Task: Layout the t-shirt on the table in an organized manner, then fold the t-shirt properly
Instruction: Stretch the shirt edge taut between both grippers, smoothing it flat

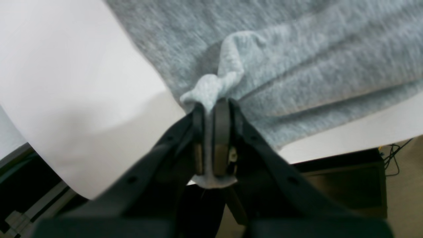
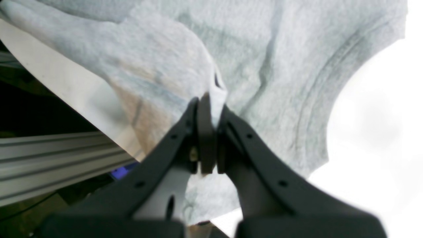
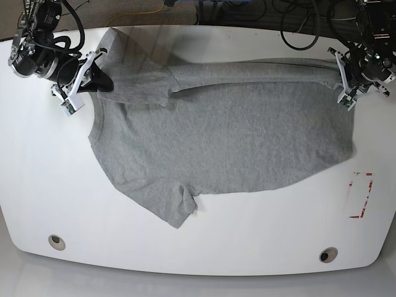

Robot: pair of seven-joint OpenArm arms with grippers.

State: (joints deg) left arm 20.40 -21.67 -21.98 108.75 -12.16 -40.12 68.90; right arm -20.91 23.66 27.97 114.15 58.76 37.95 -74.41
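Observation:
The light grey t-shirt [image 3: 216, 142] lies spread across the white table [image 3: 62, 185], collar end to the left and hem to the right, with one sleeve [image 3: 176, 213] pointing at the near edge. My right gripper [image 3: 102, 77] is at the shirt's far left, shut on a pinch of cloth by the shoulder [image 2: 211, 99]. My left gripper [image 3: 345, 77] is at the far right corner, shut on a bunched fold of the hem [image 1: 211, 89]. Between the two, the far edge of the shirt [image 3: 247, 65] is doubled over in a long fold.
A small red-outlined rectangle mark [image 3: 361, 195] sits near the right edge. Two round grommet holes [image 3: 56, 241] [image 3: 328, 254] lie along the near edge. Cables [image 3: 297, 25] hang behind the table. An aluminium rail [image 2: 49, 155] runs below the table edge.

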